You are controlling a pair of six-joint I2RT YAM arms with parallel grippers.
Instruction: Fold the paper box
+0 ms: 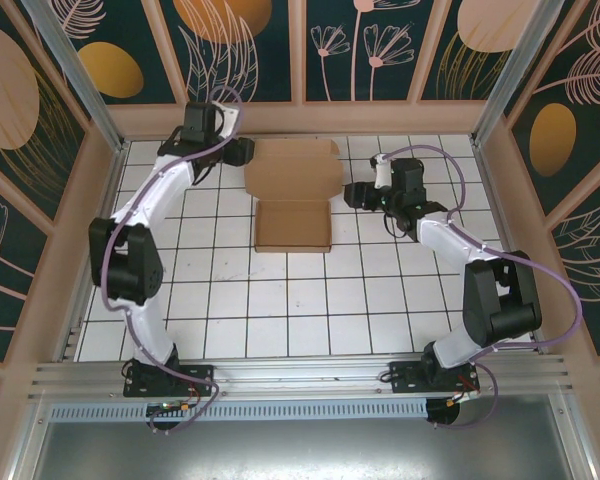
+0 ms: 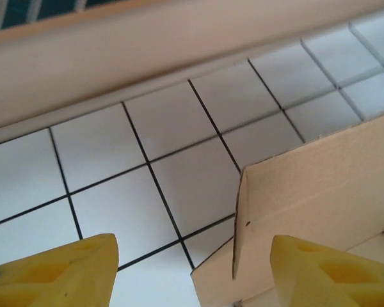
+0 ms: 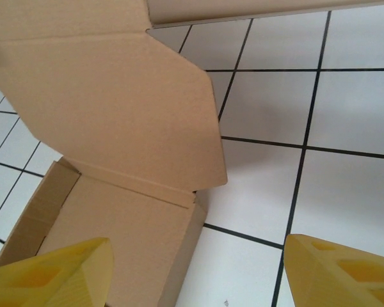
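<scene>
Our left pincer (image 2: 192,246) stands released, its yellow fingers (image 2: 57,272) well apart. A raised cardboard edge of the paper box (image 2: 320,185) stands in the gap between them, closer to the right-hand finger. We cannot tell whether that finger touches the cardboard. Our right pincer (image 3: 198,246) is also released and grasps nothing; its fingers (image 3: 57,275) are spread over the box's right side wall and the bare tile beside it.

From above, we see the left pincer at the box's far left corner and the right pincer just off its right side, so the box lies between them. The box is partly folded. Its tray (image 1: 293,226), with low upright walls, is the nearer part, and the lid flap (image 1: 292,166) with angled corners opens toward the far wall. The box rests on the white-tiled worktop (image 1: 280,320), in the far middle, near the pale rail (image 2: 179,51) at the worktop's far edge.
</scene>
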